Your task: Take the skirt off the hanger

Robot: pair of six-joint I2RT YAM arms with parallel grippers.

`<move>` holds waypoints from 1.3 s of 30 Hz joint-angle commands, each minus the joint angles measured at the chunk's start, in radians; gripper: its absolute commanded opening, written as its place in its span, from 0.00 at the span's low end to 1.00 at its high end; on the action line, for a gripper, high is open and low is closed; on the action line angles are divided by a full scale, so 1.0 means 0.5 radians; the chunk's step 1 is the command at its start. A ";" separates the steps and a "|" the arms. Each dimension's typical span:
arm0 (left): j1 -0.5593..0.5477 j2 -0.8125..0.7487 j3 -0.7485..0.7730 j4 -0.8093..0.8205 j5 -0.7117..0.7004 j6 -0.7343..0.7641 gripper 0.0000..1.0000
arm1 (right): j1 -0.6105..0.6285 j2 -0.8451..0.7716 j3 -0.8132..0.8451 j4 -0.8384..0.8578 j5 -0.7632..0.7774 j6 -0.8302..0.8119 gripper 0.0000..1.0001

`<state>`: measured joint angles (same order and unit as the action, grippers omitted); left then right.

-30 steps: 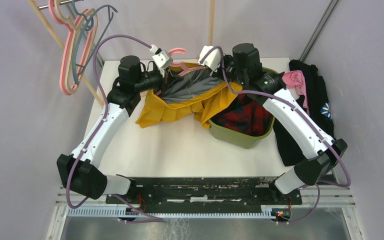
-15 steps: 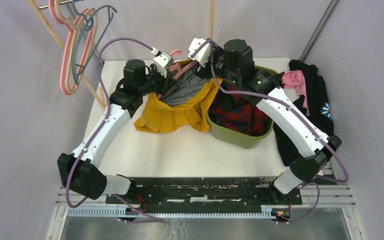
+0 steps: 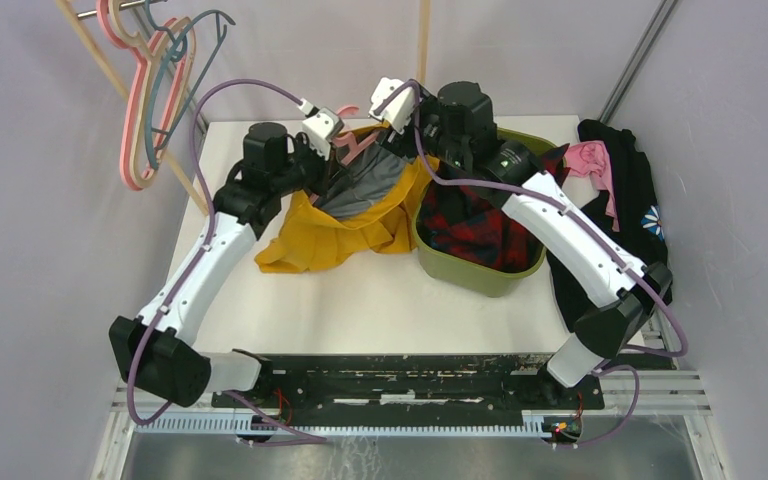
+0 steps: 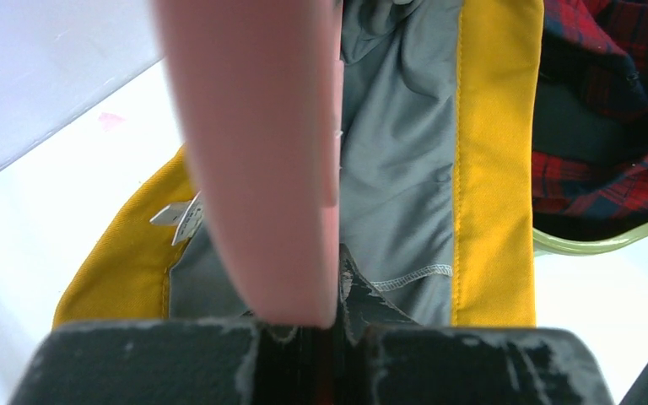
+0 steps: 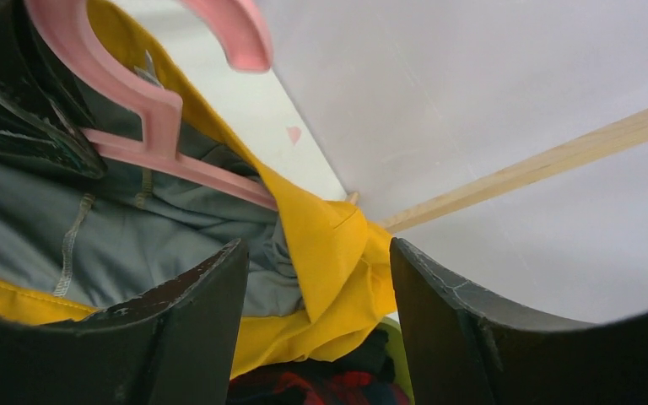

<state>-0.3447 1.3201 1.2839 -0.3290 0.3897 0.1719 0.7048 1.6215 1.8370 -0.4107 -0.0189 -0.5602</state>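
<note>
Right gripper (image 5: 319, 261) jaws now apart, arm swung left; skirt (image 3: 325, 235) dragged left, mostly off the bin (image 3: 470, 272).

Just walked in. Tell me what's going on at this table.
A yellow skirt is being worked off a pink hanger. The left end effector is shut on the hanger; the right end effector stands open at the skirt's waistband. The skirt is not yet off, its hem lying on the table beside a green bin.
</note>
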 commanded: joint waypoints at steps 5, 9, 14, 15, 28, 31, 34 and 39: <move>-0.007 -0.174 0.180 0.131 0.017 -0.022 0.03 | 0.000 0.022 -0.119 0.075 -0.010 0.091 0.68; -0.007 -0.208 0.179 0.129 0.045 -0.042 0.03 | -0.001 0.066 -0.118 0.082 0.041 0.056 0.64; -0.009 -0.271 0.158 0.088 0.056 -0.036 0.03 | -0.003 0.153 -0.014 0.135 0.155 0.108 0.16; -0.012 -0.289 0.148 0.078 0.052 -0.030 0.03 | -0.004 0.176 0.013 0.154 0.200 0.116 0.05; -0.013 -0.542 -0.295 -0.196 -0.075 0.105 0.03 | -0.155 0.363 0.452 0.408 0.564 0.122 0.01; -0.020 -0.522 -0.321 -0.197 -0.037 0.100 0.03 | -0.182 0.412 0.519 0.439 0.545 0.123 0.01; -0.036 -0.535 -0.276 -0.201 -0.010 0.071 0.03 | -0.213 0.457 0.521 0.446 0.513 0.145 0.01; -0.038 -0.556 -0.056 -0.425 -0.248 0.224 0.03 | -0.274 0.502 0.427 0.441 0.519 0.148 0.01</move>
<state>-0.3611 1.0821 1.1374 -0.4458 0.3351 0.1818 0.6407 1.8740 2.0308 -0.3229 0.1402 -0.4744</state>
